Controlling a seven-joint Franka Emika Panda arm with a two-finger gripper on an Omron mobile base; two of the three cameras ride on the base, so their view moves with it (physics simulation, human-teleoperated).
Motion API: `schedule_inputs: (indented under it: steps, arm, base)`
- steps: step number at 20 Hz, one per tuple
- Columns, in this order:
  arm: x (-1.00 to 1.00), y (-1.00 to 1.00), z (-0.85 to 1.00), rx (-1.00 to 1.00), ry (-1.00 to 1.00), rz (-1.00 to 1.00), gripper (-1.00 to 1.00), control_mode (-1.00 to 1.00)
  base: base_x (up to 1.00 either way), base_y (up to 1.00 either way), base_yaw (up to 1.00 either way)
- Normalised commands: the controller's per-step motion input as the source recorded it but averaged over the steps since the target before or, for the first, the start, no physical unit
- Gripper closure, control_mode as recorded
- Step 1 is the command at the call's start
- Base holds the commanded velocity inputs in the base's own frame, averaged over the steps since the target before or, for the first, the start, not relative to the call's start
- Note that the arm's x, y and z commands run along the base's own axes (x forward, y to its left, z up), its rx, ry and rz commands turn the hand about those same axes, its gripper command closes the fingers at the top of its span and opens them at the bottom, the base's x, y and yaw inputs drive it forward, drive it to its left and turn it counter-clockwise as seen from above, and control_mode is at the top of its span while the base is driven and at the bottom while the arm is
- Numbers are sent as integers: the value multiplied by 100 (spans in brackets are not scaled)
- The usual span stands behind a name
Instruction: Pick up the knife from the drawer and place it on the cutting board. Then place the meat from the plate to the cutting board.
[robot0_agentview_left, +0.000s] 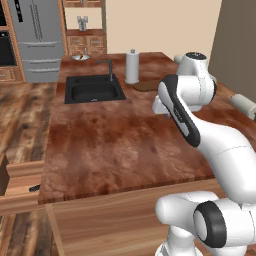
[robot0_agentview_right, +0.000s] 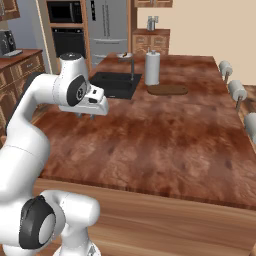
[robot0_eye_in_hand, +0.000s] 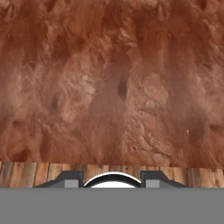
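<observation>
Now, from the left base view, we are looking at the drawer (robot0_agentview_left: 17, 182) hanging open at the left end of the bench (robot0_agentview_left: 115, 145). The knife (robot0_agentview_left: 34, 188) is peeking out as a small dark bit inside it, just under the bench edge. The cutting board (robot0_agentview_left: 145, 86) is lying far back, beside the paper towel roll (robot0_agentview_left: 132, 66) and near the sink (robot0_agentview_left: 93, 89). Our arm is reaching over the bench, well apart from the drawer.

From the right base view, we are seeing our pincer (robot0_agentview_right: 92, 116) hanging high above the near part of the bench, well short of the sink. The cutting board (robot0_agentview_right: 168, 90) is bare. A small plate (robot0_agentview_right: 125, 55) is sitting far back, too small to check for meat.

From the hand view, our pincer (robot0_eye_in_hand: 112, 179) is pointing down at bare bench top. Its two tips are standing apart with nothing between them.

We are guessing the knife is light, stiff and thin, and a bit slippery. We should take it by the dark handle, not the blade.
</observation>
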Motion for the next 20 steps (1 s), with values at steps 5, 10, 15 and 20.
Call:
schedule_inputs:
  steps: [5,10,15,20]
  arm:
    - [-2,0,0,2,-2,0,-100,-100]
    - [0,0,0,0,0,0,-100,-100]
    - [-5,0,0,0,-1,0,-100,-100]
    - [0,0,0,0,0,0,-100,-100]
  base:
    - [0,0,0]
    - [0,0,0]
    - [0,0,0]
    - [0,0,0]
